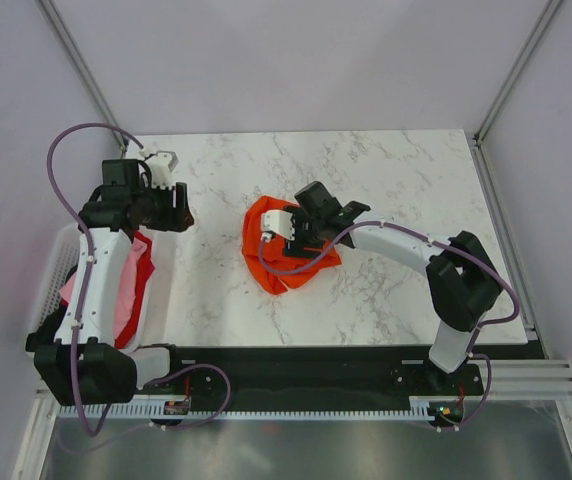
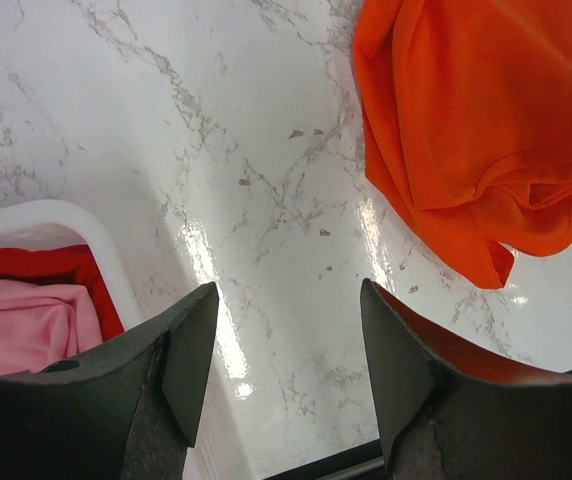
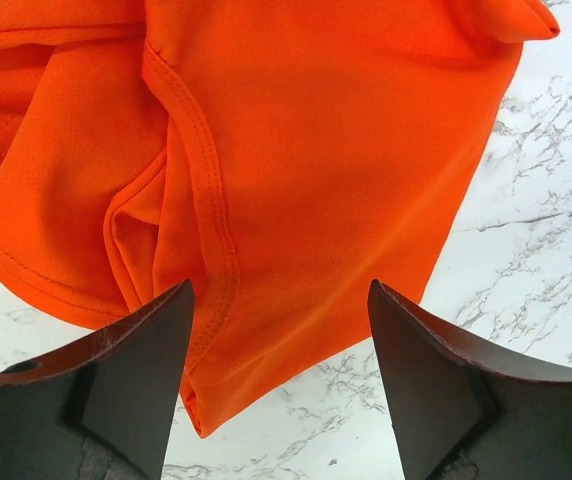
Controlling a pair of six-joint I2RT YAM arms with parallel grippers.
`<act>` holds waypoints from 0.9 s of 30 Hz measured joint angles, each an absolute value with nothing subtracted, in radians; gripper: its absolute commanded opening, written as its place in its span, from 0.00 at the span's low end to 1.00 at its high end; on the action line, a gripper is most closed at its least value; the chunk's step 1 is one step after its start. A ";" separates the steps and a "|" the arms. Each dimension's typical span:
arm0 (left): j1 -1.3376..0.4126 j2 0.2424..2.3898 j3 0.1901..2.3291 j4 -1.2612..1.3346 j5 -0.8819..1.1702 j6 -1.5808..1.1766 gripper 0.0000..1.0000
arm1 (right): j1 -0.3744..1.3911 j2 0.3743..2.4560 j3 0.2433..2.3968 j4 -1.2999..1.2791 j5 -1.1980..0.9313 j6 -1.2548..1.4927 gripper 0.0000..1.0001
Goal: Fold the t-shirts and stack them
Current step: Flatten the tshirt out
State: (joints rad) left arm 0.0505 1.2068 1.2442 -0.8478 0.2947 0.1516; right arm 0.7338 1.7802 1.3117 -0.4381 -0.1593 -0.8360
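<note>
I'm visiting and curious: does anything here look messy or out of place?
The orange t-shirt lies crumpled in a heap on the table, not flat or folded. The pink t-shirt and red t-shirt sit bunched in the white basket.

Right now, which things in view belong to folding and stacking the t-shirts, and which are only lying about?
Belong to the job:
- orange t-shirt, crumpled on the marble table
- pink t-shirt and red t-shirt, both in the white basket

Only lying about:
- the white basket itself, at the left edge
- the marble table
</note>
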 measured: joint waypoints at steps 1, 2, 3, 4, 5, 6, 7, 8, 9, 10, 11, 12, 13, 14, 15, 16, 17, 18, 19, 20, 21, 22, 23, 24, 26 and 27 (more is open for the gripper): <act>0.053 1.215 1.244 -0.847 0.300 0.150 0.66 | 0.736 1.781 1.312 -0.441 -0.159 -0.838 0.77; 0.056 1.221 1.244 -0.847 0.305 0.148 0.66 | 0.736 1.782 1.312 -0.442 -0.159 -0.842 0.78; 0.058 1.224 1.244 -0.847 0.309 0.147 0.66 | 0.737 1.784 1.312 -0.442 -0.159 -0.844 0.78; 0.060 1.226 1.244 -0.847 0.316 0.147 0.66 | 0.738 1.788 1.312 -0.443 -0.158 -0.846 0.78; 0.062 1.226 1.244 -0.847 0.318 0.147 0.66 | 0.738 1.792 1.312 -0.443 -0.158 -0.846 0.78; 0.062 1.226 1.244 -0.847 0.320 0.147 0.66 | 0.738 1.797 1.312 -0.442 -0.158 -0.846 0.78; 0.062 1.226 1.244 -0.847 0.323 0.147 0.66 | 0.738 1.804 1.312 -0.443 -0.157 -0.846 0.77; 0.064 1.226 1.244 -0.847 0.325 0.147 0.65 | 0.738 1.813 1.312 -0.443 -0.158 -0.845 0.77; 0.064 1.226 1.244 -0.847 0.327 0.146 0.65 | 0.738 1.822 1.312 -0.442 -0.157 -0.844 0.73; 0.064 1.226 1.244 -0.847 0.332 0.146 0.65 | 0.738 1.831 1.312 -0.443 -0.154 -0.843 0.72; 0.064 1.226 1.244 -0.847 0.339 0.146 0.65 | 0.738 1.846 1.314 -0.444 -0.149 -0.839 0.70; 0.064 1.226 1.244 -0.847 0.343 0.146 0.65 | 0.738 1.862 1.319 -0.445 -0.142 -0.837 0.65; 0.064 1.226 1.244 -0.847 0.345 0.146 0.65 | 0.738 1.878 1.326 -0.447 -0.131 -0.834 0.61; 0.064 1.226 1.243 -0.847 0.348 0.146 0.64 | 0.738 1.890 1.331 -0.447 -0.123 -0.833 0.56; 0.064 1.225 1.242 -0.847 0.351 0.145 0.64 | 0.738 1.895 1.332 -0.443 -0.115 -0.828 0.46; 0.064 1.224 1.238 -0.847 0.356 0.145 0.64 | 0.738 1.897 1.332 -0.440 -0.105 -0.828 0.40; 0.064 1.223 1.232 -0.847 0.365 0.145 0.64 | 0.738 1.894 1.332 -0.434 -0.097 -0.827 0.36; 0.064 1.221 1.224 -0.847 0.374 0.144 0.63 | 0.738 1.888 1.332 -0.423 -0.087 -0.824 0.28; 0.062 1.219 1.213 -0.849 0.382 0.144 0.63 | 0.738 1.878 1.332 -0.411 -0.078 -0.821 0.27; 0.058 1.217 1.203 -0.850 0.390 0.143 0.63 | 0.738 1.865 1.332 -0.405 -0.070 -0.817 0.25; 0.053 1.217 1.193 -0.852 0.396 0.142 0.64 | 0.738 1.843 1.332 -0.399 -0.062 -0.812 0.17; 0.043 1.217 1.182 -0.854 0.399 0.141 0.65 | 0.738 1.820 1.335 -0.395 -0.054 -0.810 0.11; 0.030 1.217 1.172 -0.854 0.402 0.140 0.66 | 0.738 1.795 1.341 -0.395 -0.047 -0.805 0.10; 0.014 1.217 1.163 -0.854 0.404 0.139 0.66 | 0.738 1.769 1.350 -0.393 -0.043 -0.799 0.07; -0.027 1.223 1.152 -0.855 0.411 0.138 0.66 | 0.738 1.717 1.372 -0.378 -0.031 -0.789 0.00; -0.044 1.230 1.150 -0.854 0.417 0.138 0.66 | 0.738 1.695 1.381 -0.371 -0.027 -0.785 0.00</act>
State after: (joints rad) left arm -0.0444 1.2301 1.1503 -0.8543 0.4168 0.1383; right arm 0.7380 1.6955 1.3811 -0.3706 -0.0269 -0.7853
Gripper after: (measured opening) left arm 0.661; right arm 0.034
